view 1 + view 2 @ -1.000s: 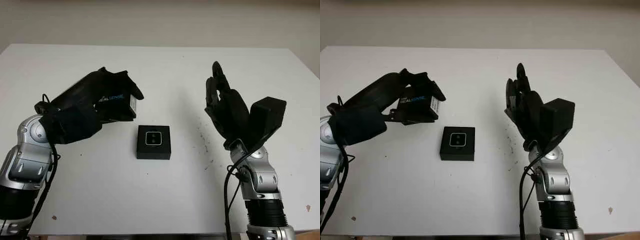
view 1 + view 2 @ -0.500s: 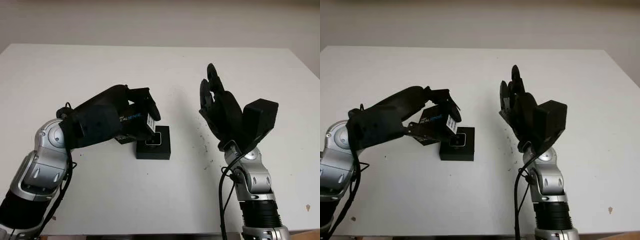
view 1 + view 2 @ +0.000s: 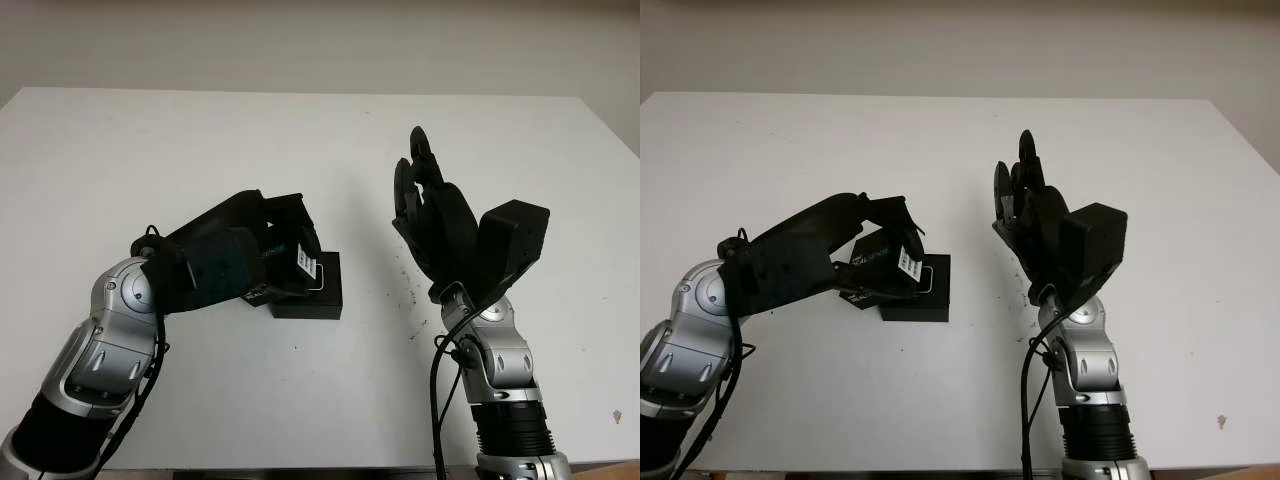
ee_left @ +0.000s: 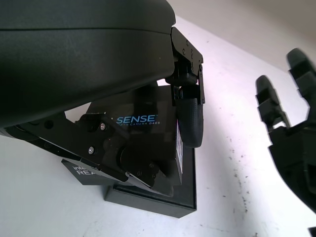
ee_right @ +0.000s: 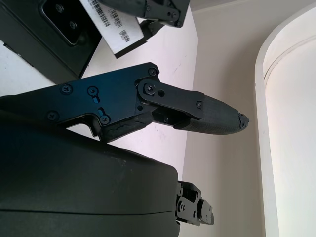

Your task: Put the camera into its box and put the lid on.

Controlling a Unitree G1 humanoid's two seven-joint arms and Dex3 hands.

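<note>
Half the box (image 3: pixel 318 295) under lid (image 4: pixel 143 133)

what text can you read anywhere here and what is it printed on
"SENSE" on the top of the lid held in the left hand over the box.
"CAMERA D405" in a small line under it, only just legible.
"inte" above "REA", cut off by the hand, on the lid's near corner.
White barcode sticker on the lid's side: print too small to read.
</note>
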